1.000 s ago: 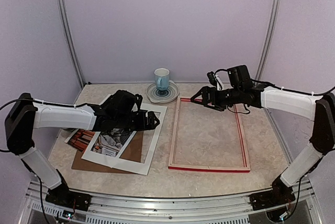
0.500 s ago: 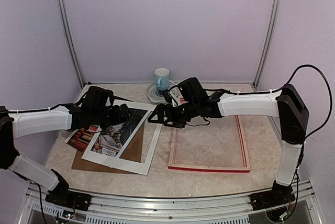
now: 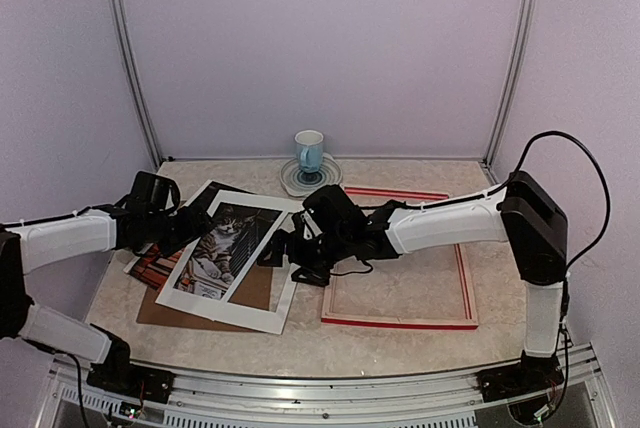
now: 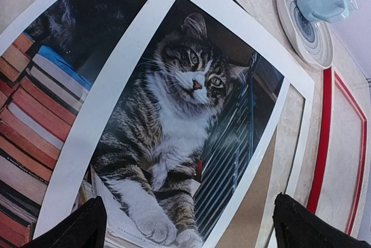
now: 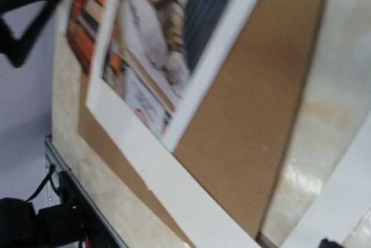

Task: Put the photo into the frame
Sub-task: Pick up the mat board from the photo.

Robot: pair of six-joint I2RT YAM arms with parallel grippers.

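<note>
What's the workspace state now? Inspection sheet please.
Surface: pale marbled table.
Job's things: photo lies under the mat board, cat showing through its window; frame flat to the right, nothing in it.
Clutter: brown backing board under the mat board; mug on saucer at the back.
Grippers: left gripper open above the photo; right gripper open over the mat board's right edge; neither holds anything.
Cables: black cable loops above the right arm.
Surroundings: lilac walls, metal rail at near edge.
</note>
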